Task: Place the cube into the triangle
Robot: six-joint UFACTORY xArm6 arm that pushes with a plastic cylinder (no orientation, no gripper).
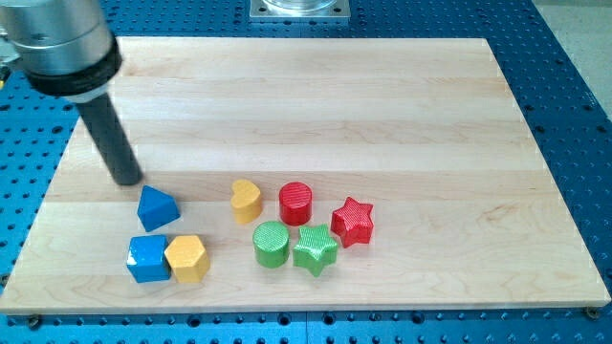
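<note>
The blue cube point(148, 258) lies near the view's bottom left, touching a yellow hexagon block point(186, 258) on its right. The blue triangle block point(157, 207) sits just above the cube, a small gap between them. My tip point(128, 179) rests on the board just up and left of the blue triangle, close to it but apart. The rod rises up and left from there to the arm's grey end.
A yellow heart point(246, 201), a red cylinder point(295, 203), a red star point(352, 221), a green cylinder point(272, 244) and a green star point(315, 249) cluster at the bottom middle. The wooden board point(382, 115) lies on a blue perforated table.
</note>
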